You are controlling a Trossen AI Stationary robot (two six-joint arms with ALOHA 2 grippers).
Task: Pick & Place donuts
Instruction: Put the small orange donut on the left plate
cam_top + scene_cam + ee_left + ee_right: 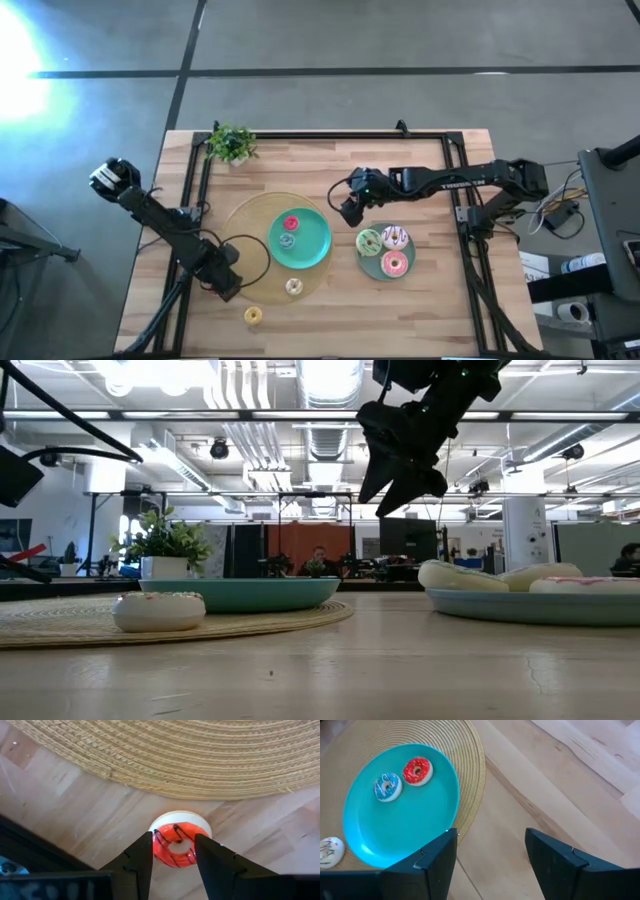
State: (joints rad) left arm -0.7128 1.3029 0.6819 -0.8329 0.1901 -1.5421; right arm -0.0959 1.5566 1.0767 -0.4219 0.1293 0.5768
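1. Two donuts, red (pixel 291 223) and blue (pixel 287 240), lie side by side on the teal plate (pixel 316 248), which sits on the round woven mat (pixel 245 216) at the middle of the table (pixel 420 305).
2. A cream donut (pixel 293 287) rests on the mat's near edge, just off the teal plate.
3. A yellow donut (pixel 253 315) lies on bare wood, nearer than the mat and a little left of the cream one.
4. Three larger donuts, green (pixel 368 241), purple-striped white and pink (pixel 394 264), crowd the grey-green plate (pixel 372 266) just right of the teal one.
5. An eighth donut, orange-red icing on a pale base (pixel 175 844), shows in the left wrist view, lying on the wood just beside the mat's rim.
6. The left pincer (pixel 173 856) is low at the mat's near-left side, its fingers apart on either side of that donut; whether they touch it I cannot tell.
7. The right pincer (pixel 349 209) hangs above the table, between the two plates and a bit farther back, open and empty.
8. A small potted plant (pixel 231 144) stands at the table's far left corner.
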